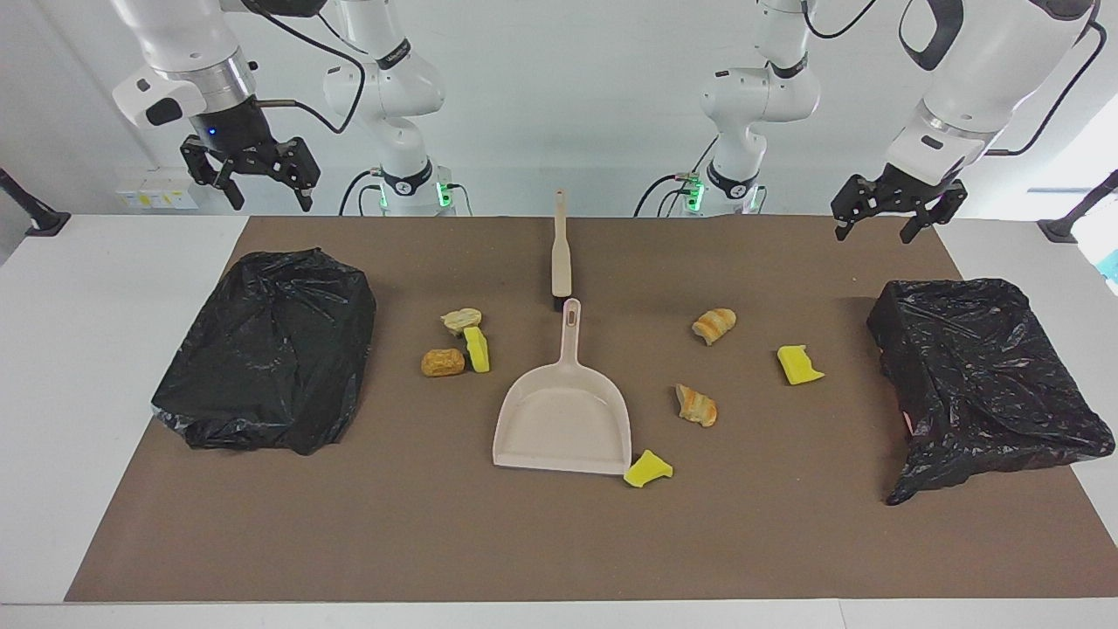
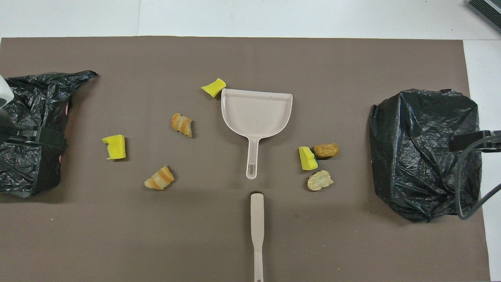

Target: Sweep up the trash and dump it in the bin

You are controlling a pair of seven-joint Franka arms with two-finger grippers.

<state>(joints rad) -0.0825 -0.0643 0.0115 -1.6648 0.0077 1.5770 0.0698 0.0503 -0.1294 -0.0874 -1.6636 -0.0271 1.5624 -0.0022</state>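
1. The dustpan [image 1: 563, 419] and brush [image 1: 561, 253] are laid in line at the table's middle, handles within reach of both arms.
2. The trash [image 1: 696, 404] is scattered on both sides of the dustpan, none collected yet.
3. A black-bagged bin [image 1: 266, 349] is set at each end of the table, ready for dumping.
4. The left gripper [image 1: 891, 218] and right gripper [image 1: 253, 179] are held aloft, jaws apart, holding nothing.

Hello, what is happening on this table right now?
Nothing is being handled yet. Both hands hang open in the air: the left hand above one black bin bag, the right hand above the other bag. The dustpan and brush lie untouched mid-table, with seven scraps of trash scattered around them.
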